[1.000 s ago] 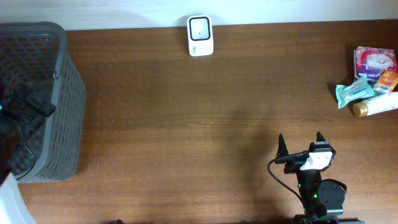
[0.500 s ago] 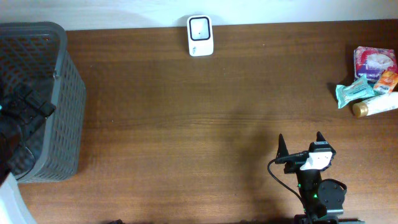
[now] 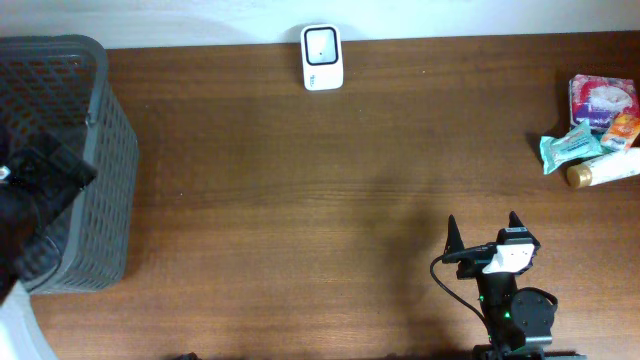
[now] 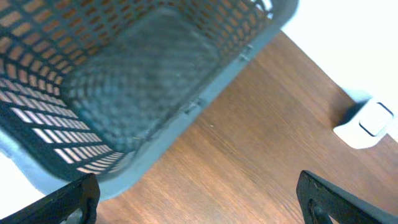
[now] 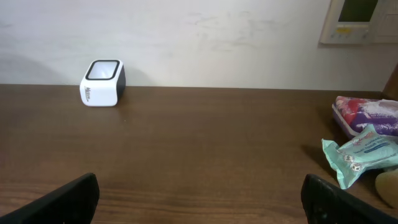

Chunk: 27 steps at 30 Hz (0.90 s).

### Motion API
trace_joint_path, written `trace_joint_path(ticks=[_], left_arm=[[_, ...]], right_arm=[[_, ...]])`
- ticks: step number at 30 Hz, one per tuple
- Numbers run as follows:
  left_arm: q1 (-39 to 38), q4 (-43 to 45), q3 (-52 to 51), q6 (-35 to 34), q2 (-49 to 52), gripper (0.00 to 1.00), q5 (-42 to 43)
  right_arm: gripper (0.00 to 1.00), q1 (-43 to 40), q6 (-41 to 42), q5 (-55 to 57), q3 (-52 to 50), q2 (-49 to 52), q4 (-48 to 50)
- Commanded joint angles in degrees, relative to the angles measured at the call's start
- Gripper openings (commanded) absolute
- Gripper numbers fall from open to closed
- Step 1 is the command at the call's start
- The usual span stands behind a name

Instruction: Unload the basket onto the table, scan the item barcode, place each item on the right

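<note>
**Item cluster [image 3: 588, 140] at right edge of table [image 3: 300, 200]; none held**

Four items, touching: pink pack [image 3: 603, 100], teal packet [image 3: 565, 150], orange sachet [image 3: 622, 130], bottle [image 3: 603, 170] w/ long axis approx. left-right; R gripper [image 3: 483, 225], jaws apart, empty, is nearer, cluster lying ahead-right; L gripper [image 4: 199, 186], jaws apart, over one basket [image 3: 110, 120]; one scanner [image 3: 322, 57].

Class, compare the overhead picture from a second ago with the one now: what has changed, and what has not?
The left arm over the basket shifted slightly toward the picture's right. Nothing was gripped or released: the left gripper and the right gripper stand open and empty. The right gripper, the scanner and the packets stayed put.
</note>
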Motion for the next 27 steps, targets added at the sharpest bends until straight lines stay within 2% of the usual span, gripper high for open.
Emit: trace_joint_path(ticks=[1,4,7,10,14,17,21,27], left_arm=[[-6.7,0.5,-0.7,1.0,-3.5,0.99,0.1],[-12.0,6.1,-7.3,1.0,-8.1,0.99,-0.4],[-15.3,16.5,-23.0,1.9,-15.7,0.99,-0.1],[-16.2,33.2,-42.2,11.7,-25.2,0.99,7.9],[-16.2,46.2,-58.4,21.2,-34.2,0.99,16.3],[-16.2,49.6,-67.6,25.4,-41.3,0.99,16.3],[-16.2,50.0,-76.6,25.4,-51.6,0.99,16.3],[-16.1,50.0,-82.2,25.4,-53.2,0.99,16.3]], right_arm=[[0.99,0.4,-0.3,0.5,-0.5,-0.5,0.0],[0.99,0.4,-0.3,0.5,-0.5,-0.5,-0.1],[0.99,0.4,-0.3,0.5,-0.5,-0.5,0.0],[0.99,0.4,-0.3,0.5,-0.5,-0.5,-0.1],[0.99,0.4,-0.3,0.5,-0.5,-0.5,-0.1],[0.99,0.4,-0.3,0.5,-0.5,-0.5,-0.1],[0.99,0.4,-0.3,0.5,-0.5,-0.5,-0.1],[0.99,0.4,-0.3,0.5,-0.5,-0.5,-0.1]])
